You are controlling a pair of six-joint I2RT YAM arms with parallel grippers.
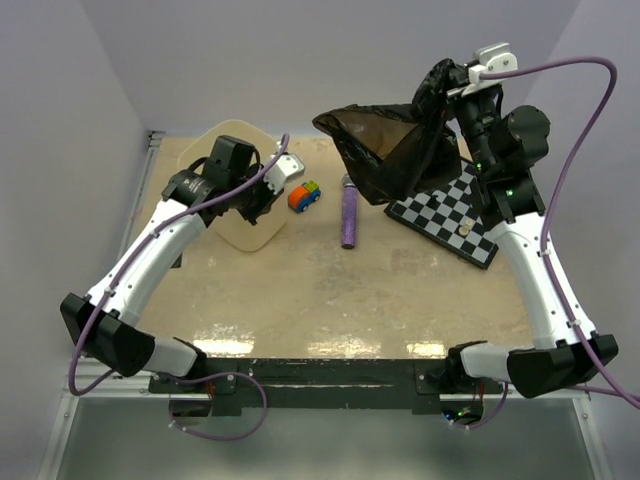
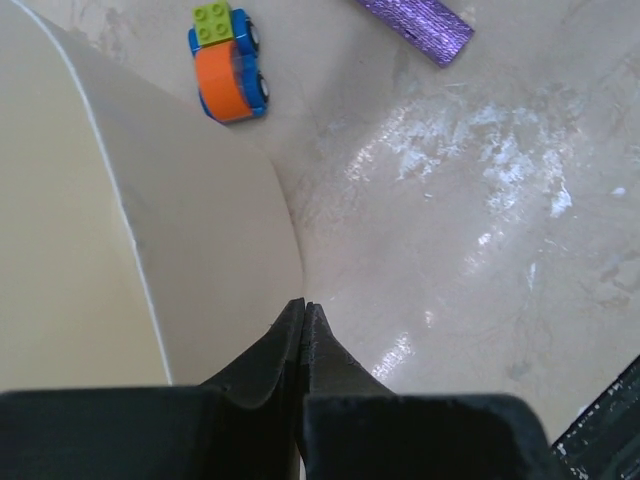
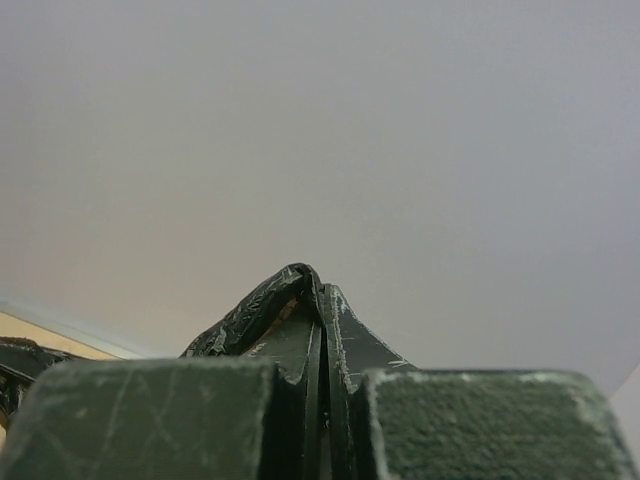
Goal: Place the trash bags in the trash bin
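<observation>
Right gripper [image 3: 322,300] is clamped shut on a bunched top corner of the trash bag [image 1: 390,145], held high. The film hangs over the chequered board [image 1: 455,215], well apart from the trash bin [image 1: 235,135]. Left gripper [image 2: 304,310] is closed, tips in the air beside the bin's outer wall, and I see nothing pinched between them. I carry the bag left over the purple cylinder [image 1: 349,215] and toy car [image 1: 304,196] with its hem lifted clear. Then I centre it above the mouth and lower. Left arm crowds that side, so snag risk.
</observation>
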